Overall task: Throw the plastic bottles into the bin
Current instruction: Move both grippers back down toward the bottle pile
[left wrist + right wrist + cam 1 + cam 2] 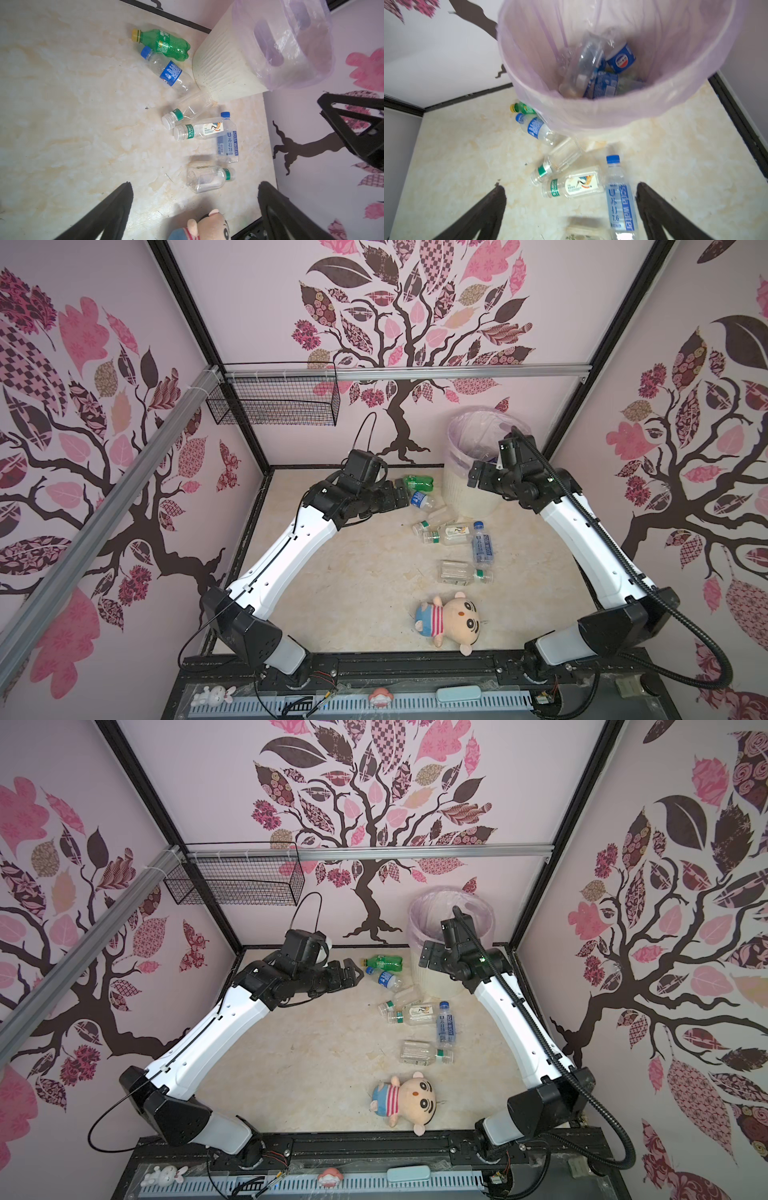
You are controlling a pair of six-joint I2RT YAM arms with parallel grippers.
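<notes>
Green and clear bottles lie on the tabletop beside the bin. My left claw and right claw are both spread, empty. I should pinch one bottle around its middle.

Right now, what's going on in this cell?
Bottle cleanup, midway. Both arms are empty, fingers open: the right gripper hangs by the bin's rim, the left gripper sits by the green bottle. Several bottles are already in the bin; six more lie on the table near it, plus a plush doll.
</notes>
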